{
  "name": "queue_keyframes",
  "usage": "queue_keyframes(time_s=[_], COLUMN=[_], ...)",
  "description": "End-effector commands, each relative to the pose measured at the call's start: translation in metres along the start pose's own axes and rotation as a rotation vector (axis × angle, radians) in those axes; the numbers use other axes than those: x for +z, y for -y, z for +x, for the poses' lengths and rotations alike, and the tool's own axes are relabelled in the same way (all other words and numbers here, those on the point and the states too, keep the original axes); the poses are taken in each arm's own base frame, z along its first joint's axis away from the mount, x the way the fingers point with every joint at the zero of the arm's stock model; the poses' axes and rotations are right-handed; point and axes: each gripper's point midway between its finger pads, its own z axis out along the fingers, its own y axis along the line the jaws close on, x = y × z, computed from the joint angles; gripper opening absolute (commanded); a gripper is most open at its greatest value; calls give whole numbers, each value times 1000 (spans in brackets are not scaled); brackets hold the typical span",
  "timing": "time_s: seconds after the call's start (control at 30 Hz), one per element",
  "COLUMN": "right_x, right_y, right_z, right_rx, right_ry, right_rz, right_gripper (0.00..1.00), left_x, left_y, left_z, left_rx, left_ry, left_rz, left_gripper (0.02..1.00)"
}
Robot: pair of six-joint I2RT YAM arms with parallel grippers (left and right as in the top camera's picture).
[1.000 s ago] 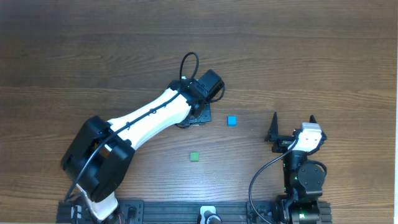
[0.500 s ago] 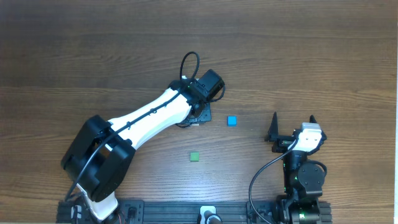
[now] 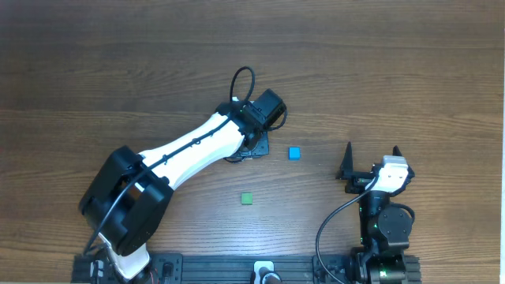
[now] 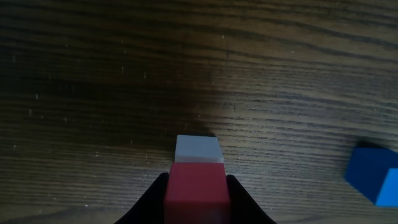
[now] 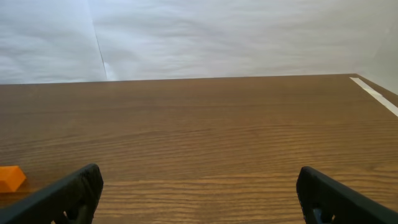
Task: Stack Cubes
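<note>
Top view, left arm [image 3: 197, 146]: reaches from the bench's [image 3: 95, 63] near edge to its middle, wrist just beside the blue cube [image 3: 294, 153]
Top view, blue cube: mid-bench, sides square to the bench edges; equal sides, so no long axis
Top view, green cube [image 3: 247, 199]: between the blue one and the near edge, well apart from it, also square to the edges
Top view, right gripper [image 3: 372, 150]: mid-bench, right of the blue cube, jaws spread wide, nothing between them
Left wrist view, left gripper [image 4: 196, 183]: jaws pinching the red cube [image 4: 194, 194], one flat face towards the camera
Left wrist view, white cube [image 4: 199, 149]: on the bench right under the red one, aligned with it; cannot tell if they touch
Left wrist view, blue cube: apart to one side, turned corner-on
Right wrist view, fingers [image 5: 68, 193]: held far apart over bare wood
Right wrist view, orange cube [image 5: 11, 178]: on the bench, off to one side
Change: none of the cubes has shifted and both arms sit as they did a second ago
</note>
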Motion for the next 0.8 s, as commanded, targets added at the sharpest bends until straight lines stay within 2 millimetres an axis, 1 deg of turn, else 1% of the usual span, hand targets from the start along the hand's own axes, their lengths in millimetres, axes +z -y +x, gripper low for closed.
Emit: queue_keyframes(time_s=[0.03,0.3,0.43,0.47,0.53,0.57,0.6,0.8], right_x=[0,0,0,0,0,0,0,0], right_y=[-2,-2,-2,-2,-2,-2,-2,-2], right_z=[2,2,2,2,2,2,2,2], right_rx=[-4,-4,-4,-4,-4,-4,-4,-4], right_ry=[2,2,2,2,2,2,2,2], right_rz=[-9,-9,-9,-9,-9,-9,-9,-9], right_gripper=[991,993,993,987,993,993,993,991], left_x=[2,6,6,6,6,6,6,6], left_y=[2,2,4,4,4,4,4,4], left_z=[-5,-4,-5,-5,-5,-5,-5,-5], left_rx=[18,19,18,18,18,18,18,18], left_ry=[16,10,15,16,16,16,16,16], left_rz=[-11,-17,-11,-11,-11,-11,-11,-11], left_gripper=[117,121,152,191,362,424,457,470])
